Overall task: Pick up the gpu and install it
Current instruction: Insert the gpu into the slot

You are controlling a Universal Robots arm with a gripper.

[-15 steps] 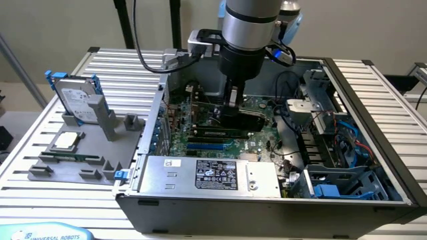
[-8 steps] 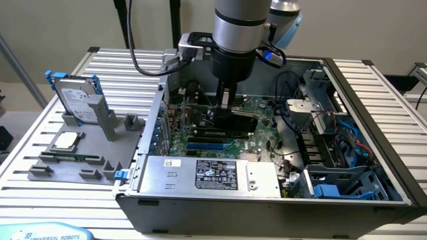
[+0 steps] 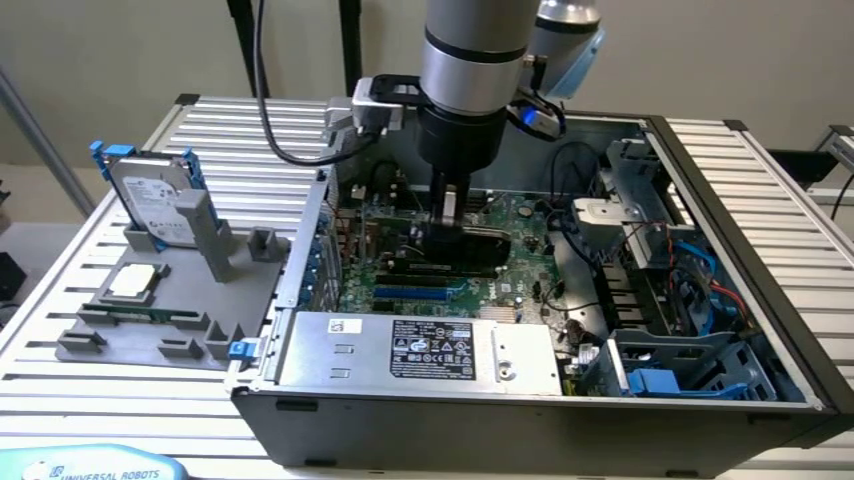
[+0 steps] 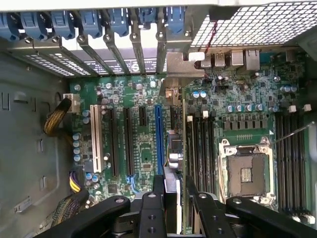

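Observation:
The gpu (image 3: 470, 250) stands on edge low over the green motherboard (image 3: 514, 215) inside the open computer case (image 3: 534, 420), its dark face toward the power supply side. My gripper (image 3: 451, 228) reaches straight down into the case and is shut on the card's top edge. In the wrist view the gpu (image 4: 173, 148) shows edge-on between the black fingers (image 4: 157, 196), running along the motherboard beside the blue slot (image 4: 159, 134), with its silver bracket (image 4: 181, 64) at the case's rear slot openings. Whether the card sits fully in a slot is hidden.
On the exterior view's left, a grey fixture (image 3: 160, 335) carries a silver hard drive with blue rails (image 3: 151, 195) and a small square CPU chip (image 3: 138, 281). The power supply (image 3: 414, 350) lies along the case's near side. An open CPU socket (image 4: 246, 173) and memory slots (image 4: 292, 148) flank the card.

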